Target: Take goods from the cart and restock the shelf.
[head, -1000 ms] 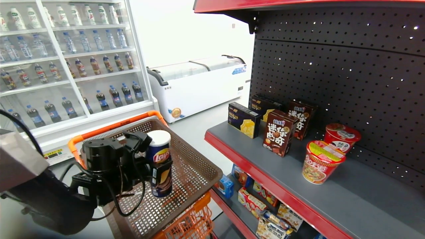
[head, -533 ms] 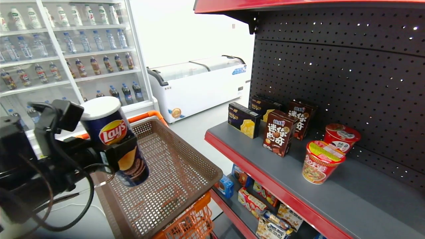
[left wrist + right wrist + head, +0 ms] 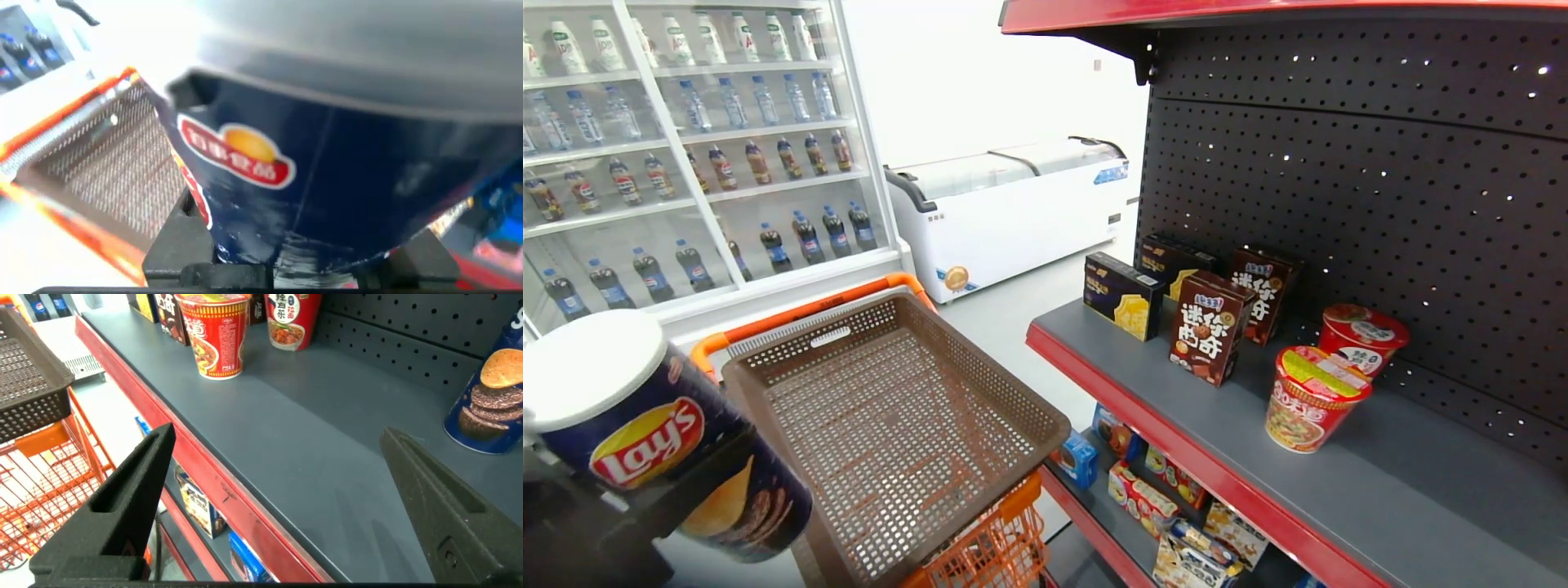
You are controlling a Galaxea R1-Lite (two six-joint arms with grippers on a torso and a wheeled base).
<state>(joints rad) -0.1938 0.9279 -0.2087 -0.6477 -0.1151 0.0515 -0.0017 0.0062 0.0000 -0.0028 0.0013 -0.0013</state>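
Observation:
A dark blue chips can (image 3: pixel 637 433) with a white lid hangs tilted at the lower left of the head view, left of the cart's brown basket (image 3: pixel 890 416). My left gripper (image 3: pixel 698 482) is shut on it, one black finger crossing its side. In the left wrist view the can (image 3: pixel 327 180) looms close between the fingers (image 3: pixel 184 257). My right gripper (image 3: pixel 282 514) stands open over the red front edge of the grey shelf board (image 3: pixel 327 441), nothing between its fingers. A second chips can (image 3: pixel 490 400) stands on that board by the pegboard.
On the shelf board (image 3: pixel 1380 490) stand several snack boxes (image 3: pixel 1207 327) and two red noodle cups (image 3: pixel 1311 398). Lower shelves hold more packets (image 3: pixel 1143 490). An orange wire basket (image 3: pixel 988 547) hangs below the brown one. A drinks fridge (image 3: pixel 686 163) and a chest freezer (image 3: pixel 1013 204) stand behind.
My left gripper has lifted the chips can out of the brown basket and carried it left and closer to the head camera. The basket now lies bare.

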